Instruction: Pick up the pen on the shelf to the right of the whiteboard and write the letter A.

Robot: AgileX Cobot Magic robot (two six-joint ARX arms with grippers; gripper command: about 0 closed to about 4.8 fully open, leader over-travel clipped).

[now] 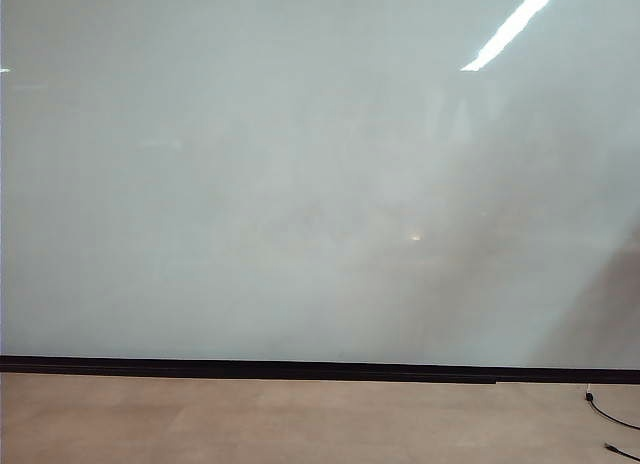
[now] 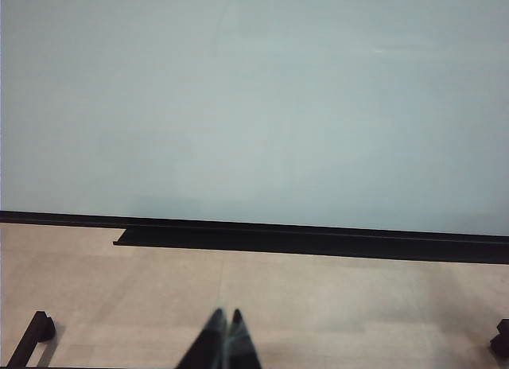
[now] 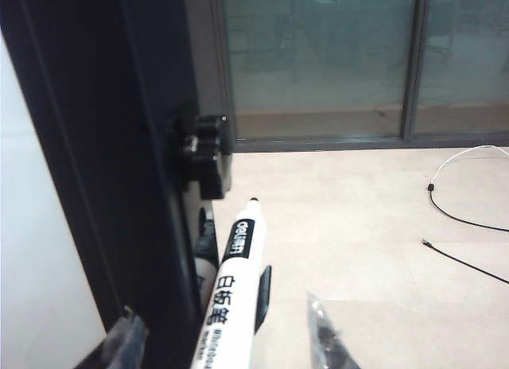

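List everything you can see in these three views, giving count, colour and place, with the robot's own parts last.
whiteboard: one, pale grey-white with a black bottom strip, filling the exterior view.
floor: one, tan, below the board.
pen: one, white with black print, between the right pincer's fingers.
knob: one, black, on the dark frame.
cables: two, black and white, on the floor.
left pincer: one, black, shut, facing the board.
right pincer: one, black, around the pen.

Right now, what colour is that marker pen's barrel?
White, with black printed lettering, on the slim marker pen; clearest in the right wrist view.
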